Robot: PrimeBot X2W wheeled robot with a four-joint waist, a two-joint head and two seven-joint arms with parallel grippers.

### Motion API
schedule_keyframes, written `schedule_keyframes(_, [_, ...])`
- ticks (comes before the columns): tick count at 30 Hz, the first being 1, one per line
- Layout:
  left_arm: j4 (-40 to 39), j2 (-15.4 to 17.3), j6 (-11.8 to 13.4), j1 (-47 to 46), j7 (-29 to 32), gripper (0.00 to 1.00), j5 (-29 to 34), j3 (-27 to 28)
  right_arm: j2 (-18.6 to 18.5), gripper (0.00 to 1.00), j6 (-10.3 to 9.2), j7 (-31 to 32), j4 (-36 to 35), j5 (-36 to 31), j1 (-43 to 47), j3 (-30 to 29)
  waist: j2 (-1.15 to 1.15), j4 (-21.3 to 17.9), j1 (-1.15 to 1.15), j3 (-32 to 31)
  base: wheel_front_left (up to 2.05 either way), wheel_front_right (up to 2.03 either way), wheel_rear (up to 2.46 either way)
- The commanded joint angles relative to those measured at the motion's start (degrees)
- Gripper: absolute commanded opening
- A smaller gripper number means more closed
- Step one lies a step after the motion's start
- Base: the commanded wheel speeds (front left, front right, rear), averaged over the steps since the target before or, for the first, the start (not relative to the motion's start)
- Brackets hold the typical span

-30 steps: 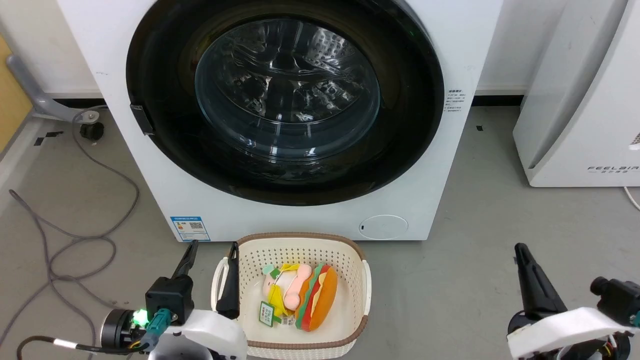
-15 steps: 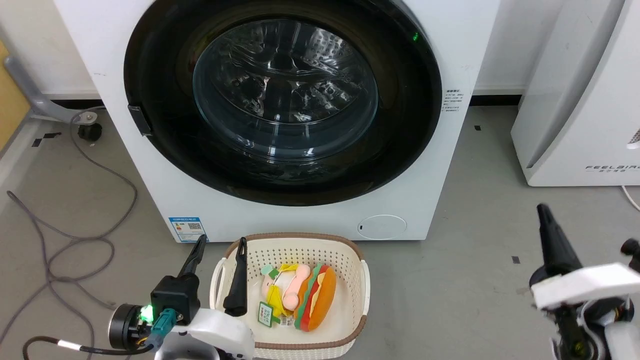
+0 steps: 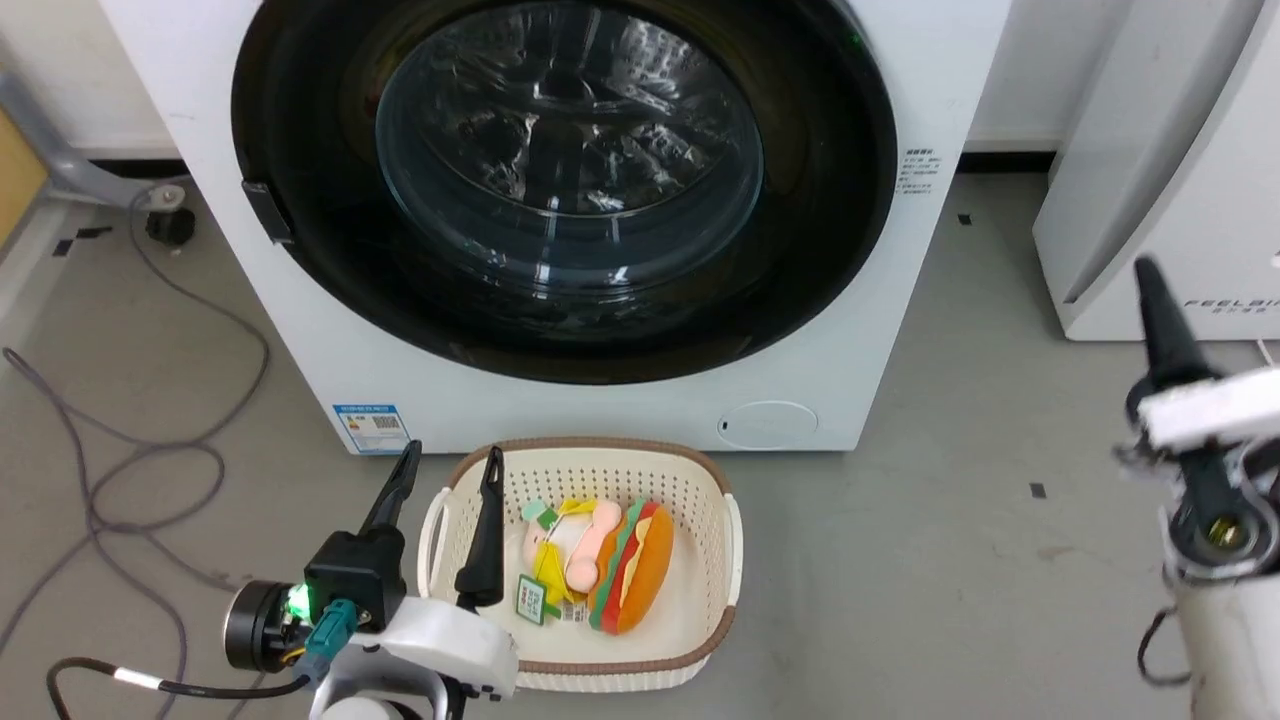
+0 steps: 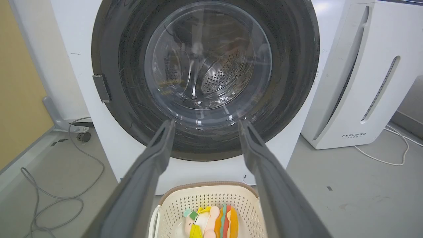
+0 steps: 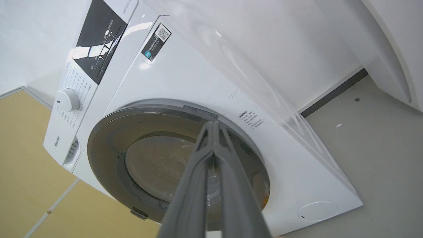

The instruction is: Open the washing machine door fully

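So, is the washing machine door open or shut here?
Shut: the washing machine door lies flush against the white front of the washing machine, with no gap visible along its rim.

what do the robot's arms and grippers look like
The left gripper and right gripper each have two long, dark grey, tapering fingers on a white shell. The left adds a black block with a green light, a teal connector and a black cable with a white tag.
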Motion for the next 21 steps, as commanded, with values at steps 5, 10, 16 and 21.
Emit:
schedule_keyframes(5, [-0.5,0.0,-0.7,-2.2,-1.1,1.00,0.5,-0.4,-2.7,0.00,-0.02,0.1,5.5,5.8,-8.9,0.4,0.00,0.2,0.00,2.1,0.00,0.00,0.00])
schedule_keyframes(10, [-1.1,0.0,-1.0,-3.5,-1.7,1.00,0.5,-0.7,-5.1,0.00,-0.02,1.1,11.1,9.2,-17.3,2.4,0.00,0.5,0.00,3.9,0.00,0.00,0.00])
schedule_keyframes(16, [-2.0,0.0,-1.4,-5.0,-2.4,1.00,0.6,-1.3,-7.4,0.00,-0.02,4.2,19.4,11.5,-28.1,6.5,0.00,0.9,0.00,5.8,0.00,0.00,0.00])
schedule_keyframes(21, [-2.4,0.0,-1.5,-6.2,-3.0,1.00,0.1,-2.2,-8.6,0.00,-0.03,9.1,26.5,12.1,-37.0,11.1,0.00,1.4,0.00,7.3,0.00,0.00,0.00])
